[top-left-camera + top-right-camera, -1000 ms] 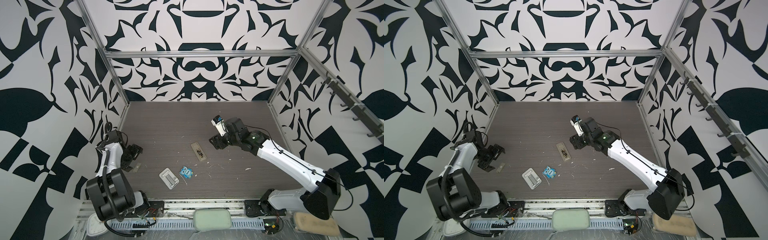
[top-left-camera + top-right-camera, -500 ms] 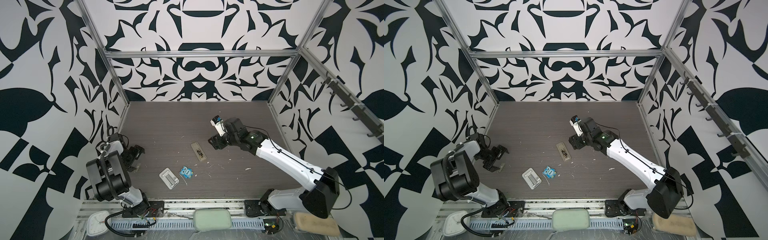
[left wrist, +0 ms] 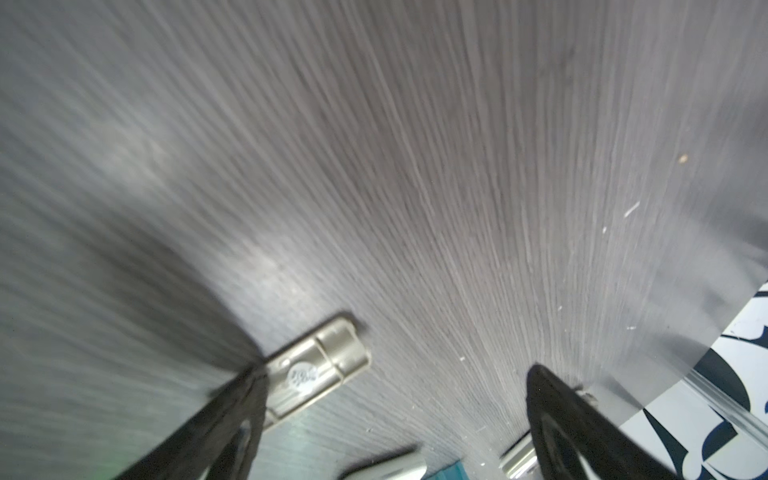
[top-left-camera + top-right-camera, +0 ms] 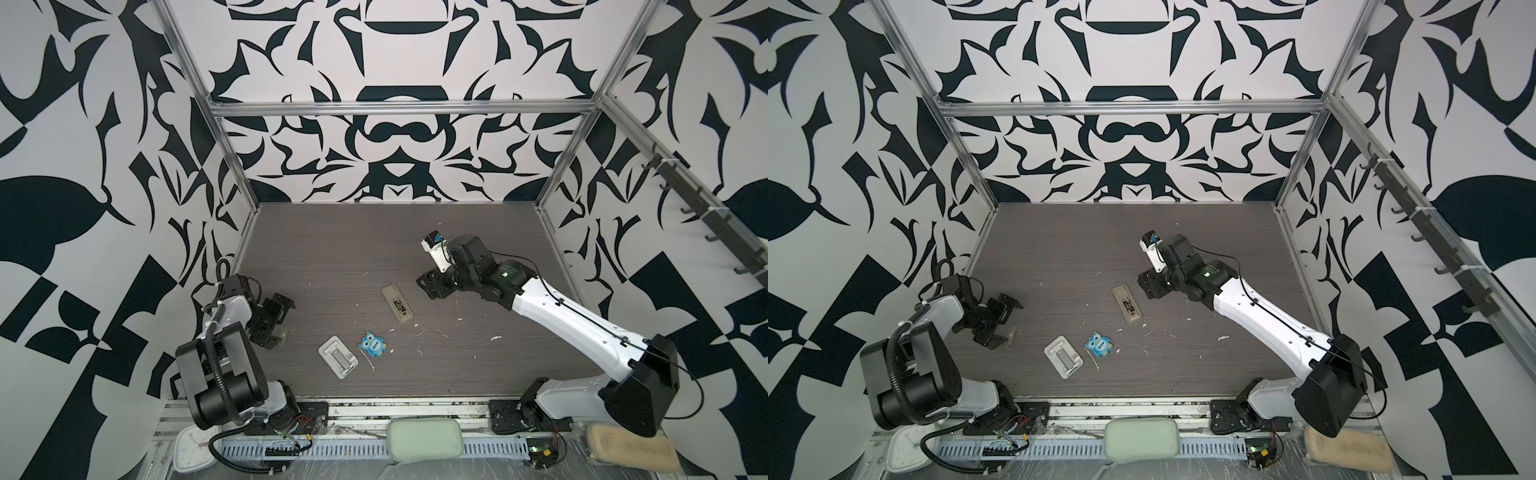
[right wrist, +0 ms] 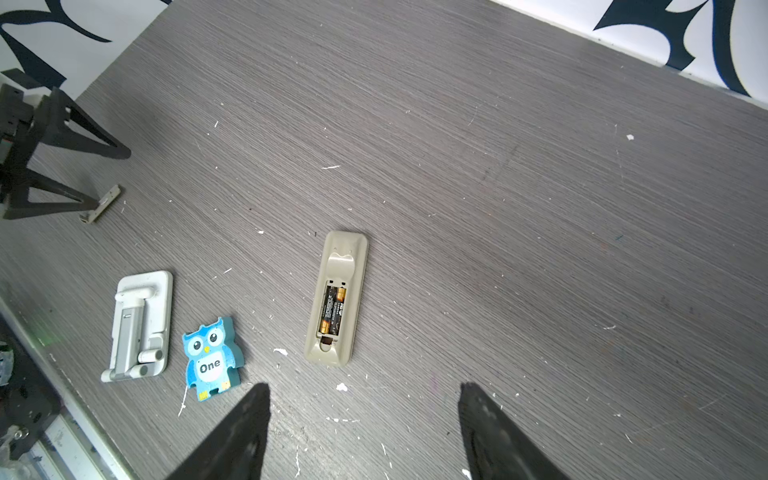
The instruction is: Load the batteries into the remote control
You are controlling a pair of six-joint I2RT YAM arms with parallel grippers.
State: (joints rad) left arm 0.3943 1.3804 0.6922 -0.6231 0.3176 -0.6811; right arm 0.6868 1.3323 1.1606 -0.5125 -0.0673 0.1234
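The remote control [image 4: 398, 308] [image 4: 1128, 306] [image 5: 336, 299] lies back-up in the middle of the table, its battery bay uncovered. Two batteries [image 5: 332, 309] sit side by side inside the bay. My right gripper [image 4: 428, 286] [image 4: 1148, 284] [image 5: 363, 390] hovers open and empty just right of the remote's far end. At the left side of the table my left gripper [image 4: 286, 324] [image 4: 1011, 322] [image 3: 395, 374] [image 5: 110, 178] stands wide open. A small beige cover piece [image 4: 284, 332] [image 4: 1010, 336] [image 3: 318, 368] [image 5: 102, 204] lies flat on the table against one of its fingertips.
A white tray with a metal piece [image 4: 338, 356] [image 4: 1063, 356] [image 5: 139, 324] and a blue owl-shaped item [image 4: 373, 344] [image 4: 1099, 344] [image 5: 211, 357] lie near the front, left of the remote. Patterned walls enclose the table on three sides. White specks dot the surface.
The left arm's elbow has swung down toward the front while its gripper stayed near the cover piece and opened a little wider. The right arm has barely moved.
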